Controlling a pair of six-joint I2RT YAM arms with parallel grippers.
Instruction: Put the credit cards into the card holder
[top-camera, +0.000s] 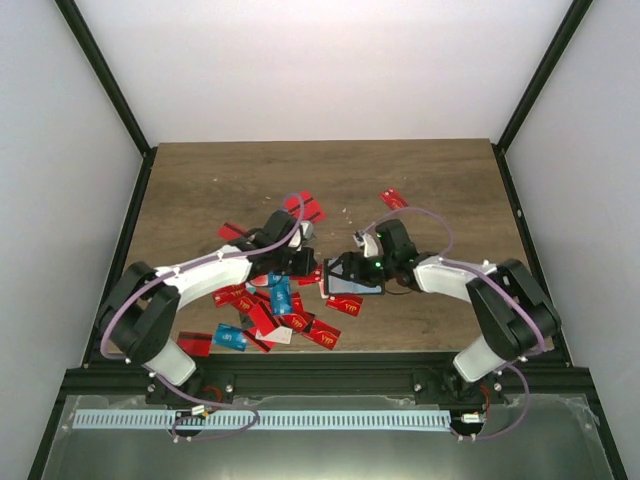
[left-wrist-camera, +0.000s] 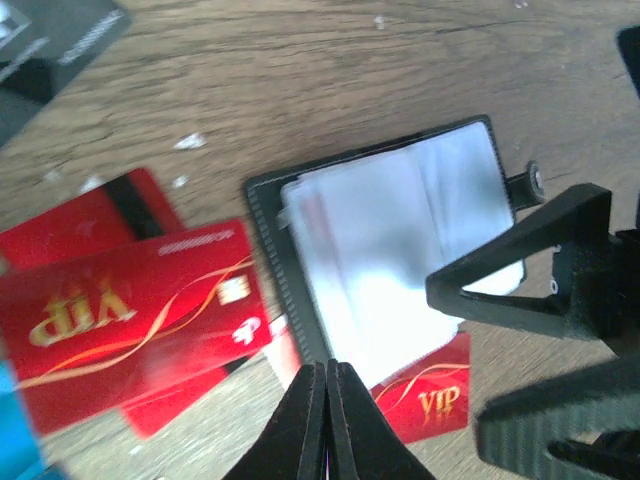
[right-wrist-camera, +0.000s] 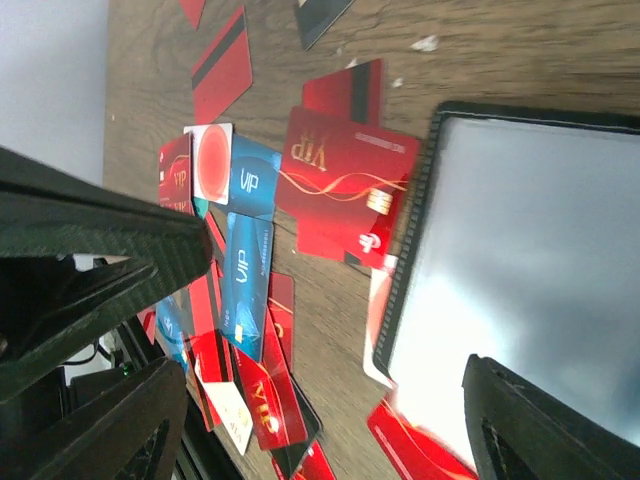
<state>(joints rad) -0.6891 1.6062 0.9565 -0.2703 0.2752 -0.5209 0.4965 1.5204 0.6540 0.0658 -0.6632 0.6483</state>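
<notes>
1. The card holder (top-camera: 352, 280) lies open and flat on the wooden table (top-camera: 200, 180), near the middle and between the tips of the two arms. Its pale, glossy pockets face up inside a black stitched border.
2. The left gripper (left-wrist-camera: 327, 405) is closed tip to tip, and no card shows between its fingers. It sits just at the holder's near-left edge.
3. The right gripper (top-camera: 358, 268) stands wide open and has hold of nothing. One finger (left-wrist-camera: 585, 250) reaches across the holder's outer page and the other lies past the holder's edge. I cannot tell whether either one touches it.
4. The credit cards (top-camera: 268, 312) are strewn in a loose, overlapping heap left of the holder, under the left arm and toward the near edge — mostly red, a few blue.
5. A red VIP card (left-wrist-camera: 130, 320) lies face up just beside the holder's left border, overlapping a striped red card (left-wrist-camera: 110, 215). A second VIP card (left-wrist-camera: 430, 400) pokes out from under the holder's near corner.
6. Two blue cards (right-wrist-camera: 247, 270) lie close together in the heap.
7. A dark grey card (left-wrist-camera: 55, 40) lies apart from the holder, farther back on the table. A few stray red cards (top-camera: 393, 199) also rest there — none of the cards shows inside the holder.
</notes>
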